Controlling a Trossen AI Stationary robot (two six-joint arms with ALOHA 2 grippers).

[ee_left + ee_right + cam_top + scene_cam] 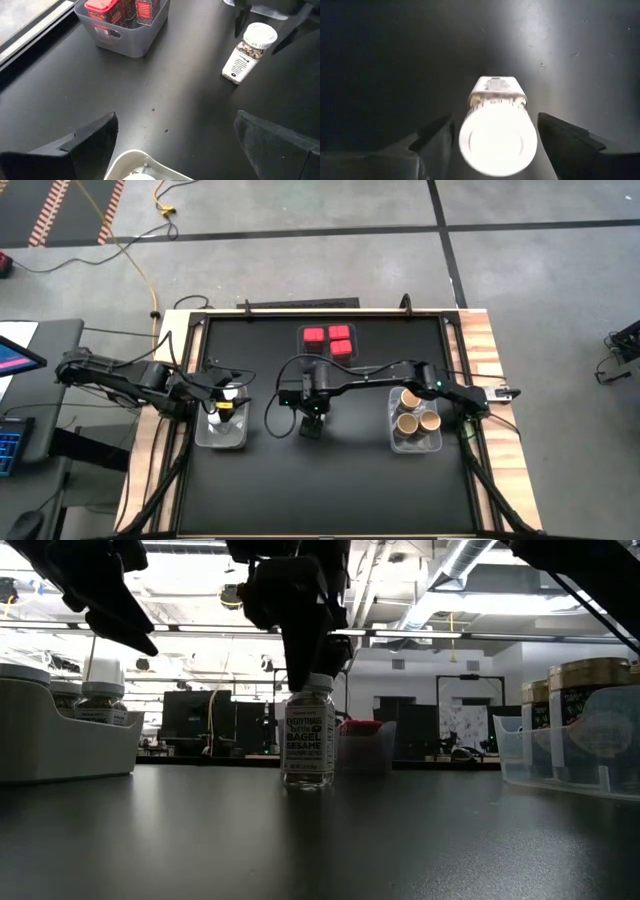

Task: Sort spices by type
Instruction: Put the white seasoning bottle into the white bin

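Our right gripper (492, 137) hangs over a white-capped jar (497, 127) at mid-table, fingers spread.

The jar stands upright between our right jaws, one finger on each side of its cap, neither touching it. Our left gripper (175, 145) is released too, jaws wide above the left bin (222, 435), where another white cap (137, 167) sits just below them. The red tins (328, 338) and tan jars (415, 415) lie well apart from both.

2 dark arms, black cables
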